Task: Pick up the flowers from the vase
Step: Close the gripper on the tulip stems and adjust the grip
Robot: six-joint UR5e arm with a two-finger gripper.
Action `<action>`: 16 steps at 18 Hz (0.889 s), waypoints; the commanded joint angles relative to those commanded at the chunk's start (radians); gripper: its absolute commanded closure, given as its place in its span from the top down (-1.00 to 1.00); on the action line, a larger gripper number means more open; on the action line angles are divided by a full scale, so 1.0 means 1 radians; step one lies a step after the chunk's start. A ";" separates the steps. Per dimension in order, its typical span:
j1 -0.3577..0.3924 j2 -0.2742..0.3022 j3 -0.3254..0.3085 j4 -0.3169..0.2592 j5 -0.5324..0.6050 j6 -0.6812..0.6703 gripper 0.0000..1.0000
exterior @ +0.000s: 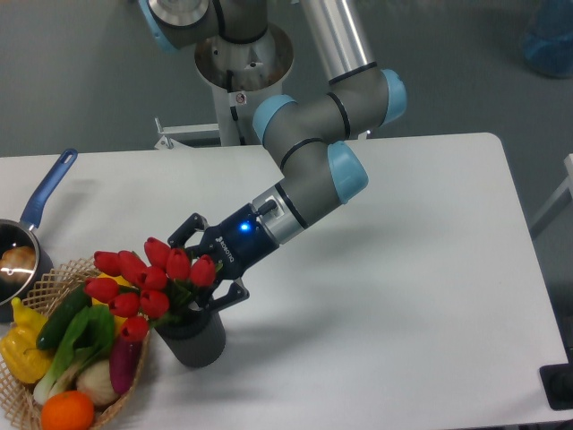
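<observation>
Stems of the flowers [148, 279] are largely hidden behind the red buds and the dark fingers of the end effector [204, 270], so it cannot be told whether the fingers are pressed on the stems or merely set around them. About ten red buds can be counted, bunched above the mouth of the vase [192, 339], in which the flowers are seated; the bunch is spread wider than the vase and leans toward the basket [36, 296]. One vase is seen, standing upright on the white bench [385, 269] just beside the wicker basket. The basket is cut off by the lower left edge of the view; one orange fruit, one yellow piece, one dark green piece and one purple piece can be made out in it, with pale stalks between them. One pot [18, 260] with a blue handle is cropped at the left edge.
</observation>
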 joint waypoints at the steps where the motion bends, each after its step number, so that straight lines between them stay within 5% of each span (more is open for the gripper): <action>1: 0.002 0.000 -0.002 0.000 0.000 0.000 0.09; 16: 0.017 0.003 -0.026 0.000 -0.071 0.002 -0.09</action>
